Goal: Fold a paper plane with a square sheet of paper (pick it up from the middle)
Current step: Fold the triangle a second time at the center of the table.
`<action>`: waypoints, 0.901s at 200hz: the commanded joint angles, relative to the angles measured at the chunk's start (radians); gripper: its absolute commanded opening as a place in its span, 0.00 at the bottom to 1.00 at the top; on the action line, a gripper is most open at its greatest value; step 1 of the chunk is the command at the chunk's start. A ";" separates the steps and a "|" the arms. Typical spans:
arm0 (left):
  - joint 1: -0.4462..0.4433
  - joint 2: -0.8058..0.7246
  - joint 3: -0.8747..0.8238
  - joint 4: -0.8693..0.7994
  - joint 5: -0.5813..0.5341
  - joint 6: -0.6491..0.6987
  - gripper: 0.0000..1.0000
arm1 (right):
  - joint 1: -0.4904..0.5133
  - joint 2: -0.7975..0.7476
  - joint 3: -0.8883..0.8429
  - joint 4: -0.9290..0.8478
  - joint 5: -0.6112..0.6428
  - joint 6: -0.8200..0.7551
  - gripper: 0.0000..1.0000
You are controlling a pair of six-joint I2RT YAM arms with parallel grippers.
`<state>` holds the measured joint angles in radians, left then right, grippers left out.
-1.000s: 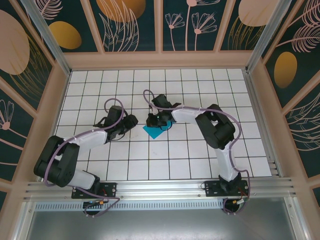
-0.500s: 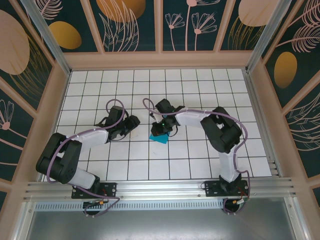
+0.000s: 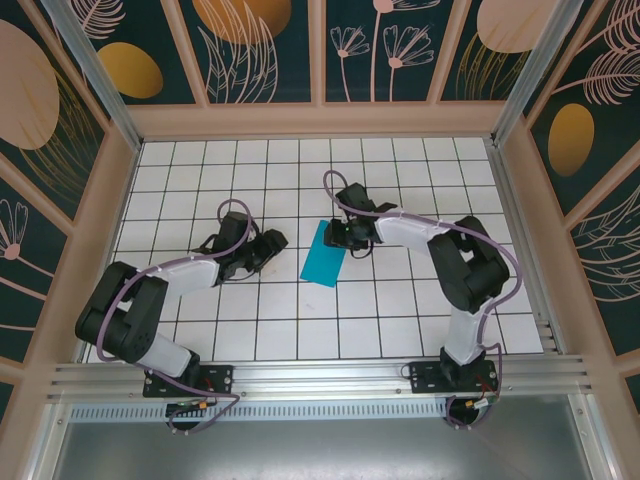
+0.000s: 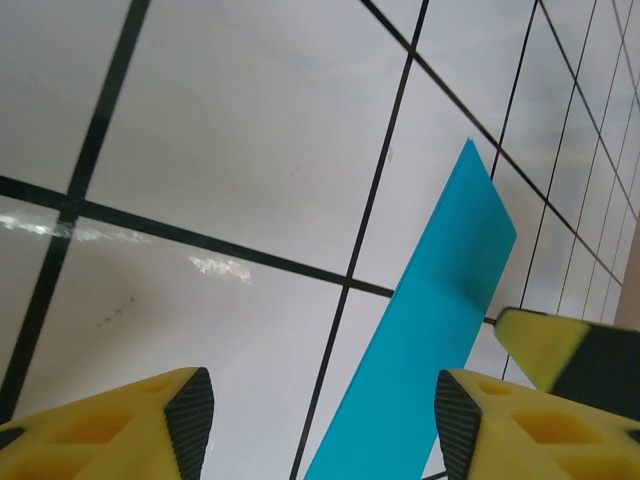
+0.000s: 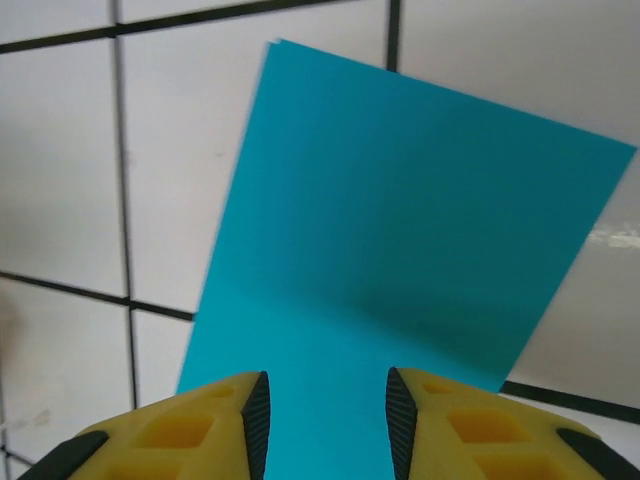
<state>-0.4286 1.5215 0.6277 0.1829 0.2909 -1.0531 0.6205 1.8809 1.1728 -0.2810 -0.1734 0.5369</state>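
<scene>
Releases the square sheet of paper [image 3: 323, 254] from the right gripper [image 3: 339, 238], jaws now parted at its 1 o'clock; holds the left gripper [image 3: 277, 243] open at 9. Leaves the half-fold flat, seemingly creased.

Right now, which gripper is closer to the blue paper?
Right. The right gripper is at the paper's right edge; the left gripper sits apart, off its left side.

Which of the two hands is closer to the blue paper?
The right hand: its tips reach the blue paper, while the left hand stands apart on its other side.
</scene>
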 commanded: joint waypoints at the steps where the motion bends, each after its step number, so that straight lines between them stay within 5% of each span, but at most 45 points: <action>1: -0.020 0.024 0.021 0.009 0.052 0.000 0.63 | -0.006 0.047 0.037 -0.007 0.031 0.045 0.40; 180: -0.167 0.168 0.149 -0.080 0.102 0.068 0.62 | -0.099 0.122 -0.089 0.071 -0.093 0.043 0.35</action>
<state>-0.5835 1.6588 0.7448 0.1474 0.3855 -1.0134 0.5438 1.9388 1.1427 -0.1787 -0.2989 0.5793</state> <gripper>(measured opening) 0.625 0.356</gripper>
